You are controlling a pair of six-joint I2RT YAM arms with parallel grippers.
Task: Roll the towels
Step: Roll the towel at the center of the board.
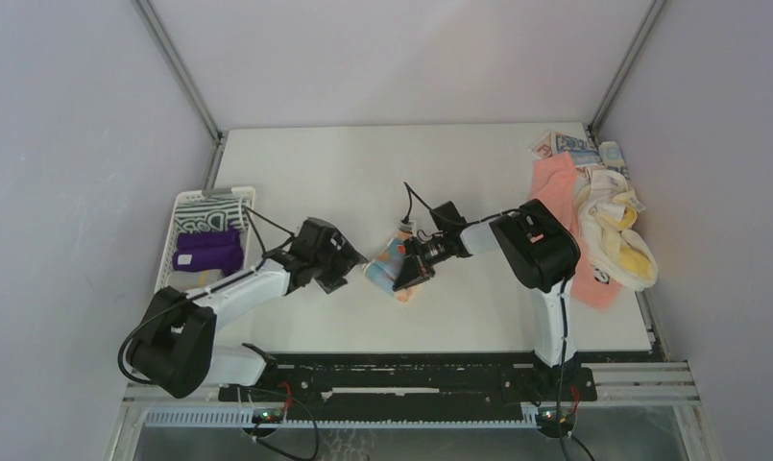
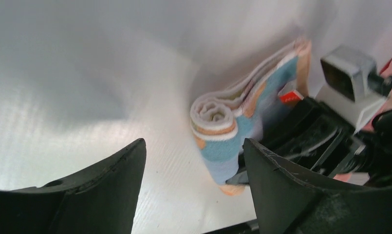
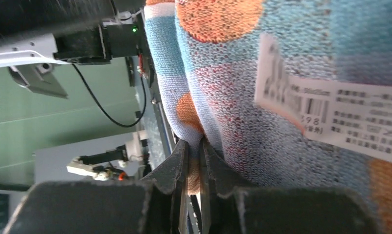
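Observation:
A light-blue towel with orange patches (image 1: 390, 257) stands partly rolled on the white table, its spiral end (image 2: 214, 114) facing my left wrist camera. My right gripper (image 1: 413, 266) is shut on a fold of this towel (image 3: 218, 73); the jaws (image 3: 194, 158) pinch cloth between them, and a white label (image 3: 330, 114) hangs on the fabric. My left gripper (image 1: 342, 266) stands just left of the roll, open (image 2: 194, 156), with the roll beyond its tips and nothing between the fingers. More towels lie at the back right: salmon-pink (image 1: 558, 187), cream-yellow (image 1: 620, 230), blue-printed (image 1: 576, 149).
A white slotted basket (image 1: 184, 204) at the table's left edge holds purple rolls (image 1: 209, 252) and a black-and-white striped towel (image 1: 214, 208). Grey walls close in the table on three sides. The black body of the right arm (image 2: 325, 141) sits close behind the roll.

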